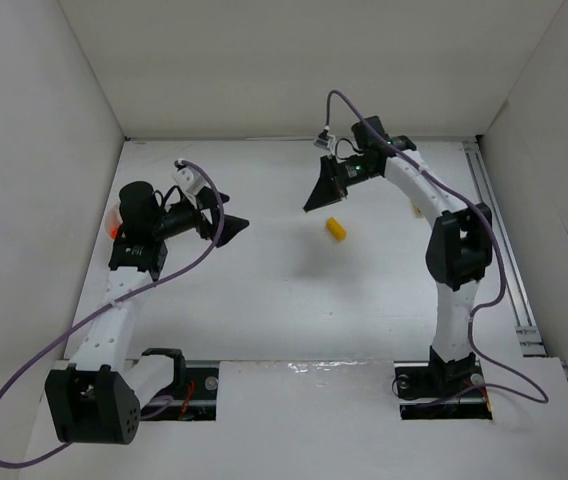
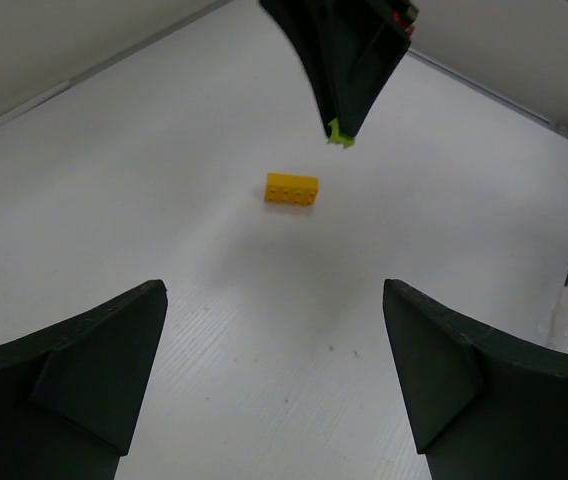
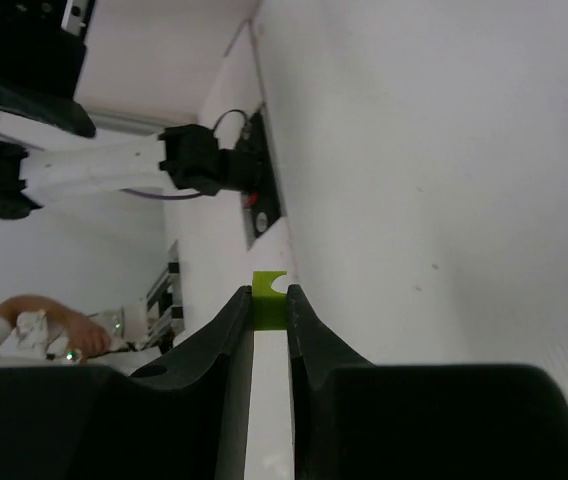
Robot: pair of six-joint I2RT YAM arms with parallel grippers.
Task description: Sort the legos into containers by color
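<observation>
- Bottom of frame: left gripper (image 2: 274, 300) spread wide, empty.
- Tight pinch: right gripper (image 3: 268, 292) holds lime lego (image 3: 264, 310) by the fingertips only, so carry it gently.
- Mid-frame lies the yellow lego (image 2: 291, 188).

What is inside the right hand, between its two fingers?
A lime green lego is pinched at the tips of the right hand. Only its end sticks out; the rest is covered by the fingers, so its full shape cannot be seen.

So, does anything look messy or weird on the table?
Nothing is spilled or broken. One yellow lego lies alone on the table, not in any container, while the right gripper pinches a lime lego.
</observation>
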